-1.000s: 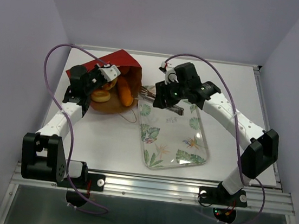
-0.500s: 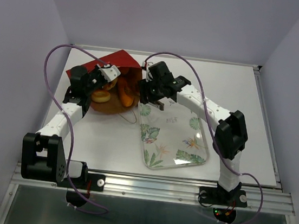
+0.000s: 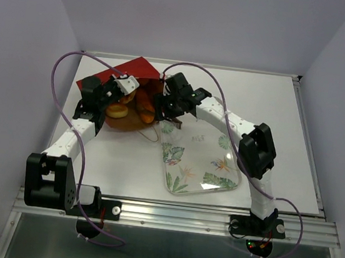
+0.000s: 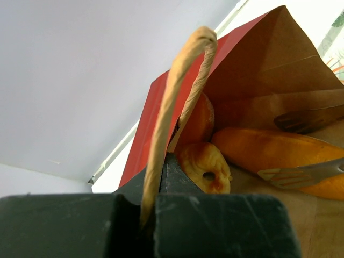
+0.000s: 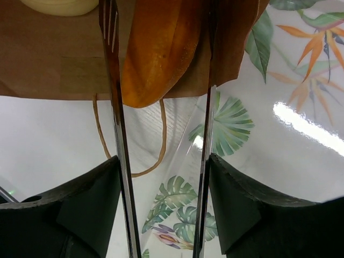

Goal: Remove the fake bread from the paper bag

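The paper bag (image 3: 128, 72) lies on its side at the back left, dark red outside, brown inside (image 5: 54, 59), its mouth facing the front. My left gripper (image 3: 121, 86) is shut on its twine handle (image 4: 177, 107) and holds the mouth up. Inside the bag lies the fake bread: a long loaf (image 4: 274, 153), a ring-like bun (image 4: 207, 166) and a round bun (image 4: 198, 121). My right gripper (image 3: 166, 105) is shut on metal tongs (image 5: 115, 107). The tong arms reach into the bag mouth on either side of the long loaf (image 5: 158, 48), with a gap on each side.
A clear leaf-patterned tray (image 3: 199, 164) lies on the white table just right of the bag mouth, under my right wrist. The bag's other twine handle (image 5: 161, 140) loops loose on the table. Purple cables arch over both arms.
My right arm has swung left from above the tray to the bag mouth. The tongs have spread wider and now straddle the long loaf. The left gripper has stayed put.
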Tool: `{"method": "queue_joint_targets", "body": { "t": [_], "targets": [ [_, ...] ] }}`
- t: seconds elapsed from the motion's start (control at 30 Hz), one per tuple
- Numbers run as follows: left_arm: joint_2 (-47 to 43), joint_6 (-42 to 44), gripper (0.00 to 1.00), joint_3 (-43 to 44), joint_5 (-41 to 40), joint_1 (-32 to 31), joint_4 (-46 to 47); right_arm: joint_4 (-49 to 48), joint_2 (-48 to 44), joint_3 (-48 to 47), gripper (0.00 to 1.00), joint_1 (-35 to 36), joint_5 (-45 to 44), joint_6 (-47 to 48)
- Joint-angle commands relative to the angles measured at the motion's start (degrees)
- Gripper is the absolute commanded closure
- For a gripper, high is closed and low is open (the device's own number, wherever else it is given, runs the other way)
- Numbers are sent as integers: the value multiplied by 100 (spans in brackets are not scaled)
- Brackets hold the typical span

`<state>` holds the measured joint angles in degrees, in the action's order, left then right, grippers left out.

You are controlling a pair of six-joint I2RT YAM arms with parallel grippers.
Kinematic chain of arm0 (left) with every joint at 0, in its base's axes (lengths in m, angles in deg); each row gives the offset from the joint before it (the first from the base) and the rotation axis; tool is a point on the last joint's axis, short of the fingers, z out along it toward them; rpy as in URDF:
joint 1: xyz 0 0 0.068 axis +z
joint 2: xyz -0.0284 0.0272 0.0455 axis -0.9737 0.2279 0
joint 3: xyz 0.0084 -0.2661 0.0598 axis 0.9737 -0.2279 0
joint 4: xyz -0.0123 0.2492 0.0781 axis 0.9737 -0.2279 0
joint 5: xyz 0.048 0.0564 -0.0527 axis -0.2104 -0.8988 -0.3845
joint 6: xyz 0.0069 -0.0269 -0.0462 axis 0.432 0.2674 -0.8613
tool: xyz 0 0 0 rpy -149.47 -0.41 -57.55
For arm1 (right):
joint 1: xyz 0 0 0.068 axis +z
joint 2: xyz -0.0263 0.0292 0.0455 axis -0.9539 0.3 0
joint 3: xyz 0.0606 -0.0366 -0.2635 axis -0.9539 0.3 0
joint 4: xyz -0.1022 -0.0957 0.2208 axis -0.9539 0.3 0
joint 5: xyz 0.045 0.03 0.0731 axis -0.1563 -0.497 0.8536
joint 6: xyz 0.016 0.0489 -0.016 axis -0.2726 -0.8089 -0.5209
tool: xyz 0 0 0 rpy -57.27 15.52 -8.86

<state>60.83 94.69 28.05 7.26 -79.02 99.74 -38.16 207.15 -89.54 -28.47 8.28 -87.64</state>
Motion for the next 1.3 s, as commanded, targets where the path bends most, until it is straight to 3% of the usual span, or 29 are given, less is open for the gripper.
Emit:
{"method": "queue_joint_targets", "body": {
  "t": [0.0,0.17,0.4,0.43,0.73,0.9,1.27],
  "targets": [
    [-237,-83,100,21,128,-44,541,-184,67,-267,32,93,36,-235],
    [-245,-109,100,29,128,-53,541,-193,243,-320,35,93,150,-288],
    [-201,-171,100,73,67,-62,541,-149,252,-443,48,153,326,-306],
    [-201,-197,100,82,67,-62,541,-141,217,-408,54,154,317,-306],
    [-140,-311,100,161,-135,-114,541,-132,-266,-373,83,154,97,-376],
    [-122,-294,100,161,-285,-114,541,-141,-960,-4,84,154,167,-306],
    [-17,-347,100,223,-382,-123,532,-562,-3060,1797,86,154,624,-218]
  ]
}}
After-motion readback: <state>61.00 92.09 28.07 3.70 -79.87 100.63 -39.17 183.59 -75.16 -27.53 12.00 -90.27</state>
